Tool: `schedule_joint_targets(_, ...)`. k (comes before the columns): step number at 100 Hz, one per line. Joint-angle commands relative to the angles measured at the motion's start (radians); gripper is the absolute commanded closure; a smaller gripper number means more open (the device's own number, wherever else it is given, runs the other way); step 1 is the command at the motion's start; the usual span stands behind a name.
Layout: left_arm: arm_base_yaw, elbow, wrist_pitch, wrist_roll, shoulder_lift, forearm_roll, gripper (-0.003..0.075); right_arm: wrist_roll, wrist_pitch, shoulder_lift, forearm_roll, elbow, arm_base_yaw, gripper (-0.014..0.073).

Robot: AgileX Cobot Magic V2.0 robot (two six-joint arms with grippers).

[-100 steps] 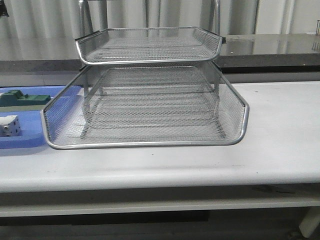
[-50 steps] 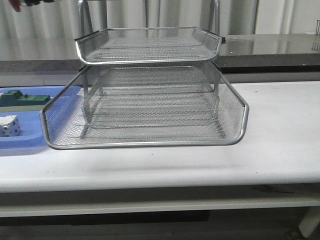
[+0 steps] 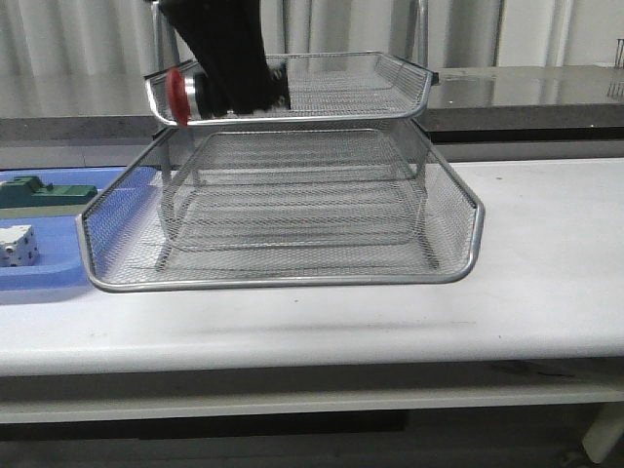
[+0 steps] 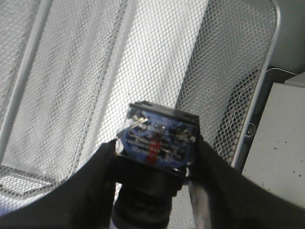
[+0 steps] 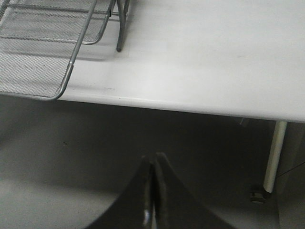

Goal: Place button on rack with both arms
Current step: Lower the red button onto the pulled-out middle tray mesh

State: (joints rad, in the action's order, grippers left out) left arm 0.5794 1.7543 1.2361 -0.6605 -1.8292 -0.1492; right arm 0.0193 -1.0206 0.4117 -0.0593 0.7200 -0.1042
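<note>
My left gripper (image 3: pixel 234 83) is shut on the button (image 3: pixel 182 94) and holds it over the left part of the upper tier of the silver wire-mesh rack (image 3: pixel 458 263). The button's red cap points left in the front view. In the left wrist view the button's blue-black block body (image 4: pixel 157 138) sits between the black fingers (image 4: pixel 95 186), with the rack's mesh (image 4: pixel 86 71) below it. My right gripper (image 5: pixel 153 162) is shut and empty, high in front of the table's front edge, out of the front view. The rack's corner (image 5: pixel 47 71) shows in the right wrist view.
A blue plastic tray (image 3: pixel 58 273) lies left of the rack, holding a green block (image 3: pixel 44 192) and a white cube-like block (image 3: pixel 18 246). The white table (image 3: pixel 546 253) extends right of the rack. A grey counter (image 3: pixel 526 88) runs behind. A table leg (image 5: pixel 272 157) shows under the edge.
My left gripper has come down from the upper left with the button to the rack's upper tier. Earlier it was out of the front view or only just at the top corner.
</note>
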Motion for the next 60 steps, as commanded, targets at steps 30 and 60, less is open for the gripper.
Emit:
schedule_joint_targets(30, 0.034, 0.024, -0.087, 0.008, -0.063, -0.017, 0.0738, 0.002, 0.058, 0.004, 0.005, 0.032, 0.003, 0.0662)
schedule_joint_targets(60, 0.034, 0.024, -0.111, 0.008, -0.063, -0.017, 0.0454, 0.002, 0.058, 0.004, 0.005, 0.032, 0.003, 0.0662)
